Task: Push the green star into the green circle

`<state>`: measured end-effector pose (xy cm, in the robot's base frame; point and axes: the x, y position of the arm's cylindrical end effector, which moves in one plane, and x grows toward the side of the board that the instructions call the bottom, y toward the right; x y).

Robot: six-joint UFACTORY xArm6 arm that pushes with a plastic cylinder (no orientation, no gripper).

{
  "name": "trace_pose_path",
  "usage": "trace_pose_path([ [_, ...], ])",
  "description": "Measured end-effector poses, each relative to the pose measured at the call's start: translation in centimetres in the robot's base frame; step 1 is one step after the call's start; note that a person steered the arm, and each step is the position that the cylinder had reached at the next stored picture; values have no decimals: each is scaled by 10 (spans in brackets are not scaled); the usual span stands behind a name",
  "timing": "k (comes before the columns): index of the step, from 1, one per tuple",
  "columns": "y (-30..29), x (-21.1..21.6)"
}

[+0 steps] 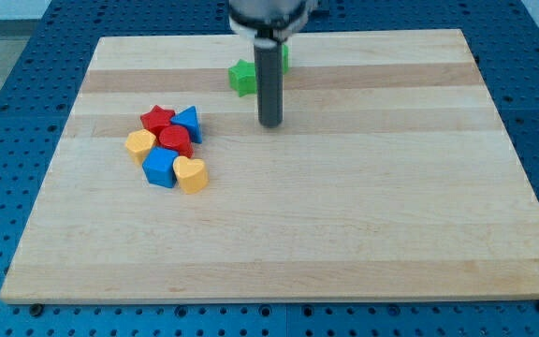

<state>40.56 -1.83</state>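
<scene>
Camera view: tool tip (pixel 269 124), touching nothing, just right-below green star (pixel 242 77).

Free room and obstacles about my tip (pixel 269 123). Toward the view's top-left of it we find the green star (pixel 242 78) close by, and a second green block (pixel 284 58), largely hidden by the rod, toward the top. Well to the view's left sits a tight cluster: red star (pixel 157 119), blue block (pixel 189 123), red block (pixel 175 139), orange block (pixel 139 144), blue cube (pixel 159 168), orange heart (pixel 191 174). Right of and below the tip, we see open board (pixel 391 206).
</scene>
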Motion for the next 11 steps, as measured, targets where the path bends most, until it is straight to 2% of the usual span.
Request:
trace_pose_path([
  [1, -35, 3],
  [2, -63, -38],
  [7, -23, -63],
  [8, -31, -35],
  [9, -50, -32],
  [11, -60, -86],
])
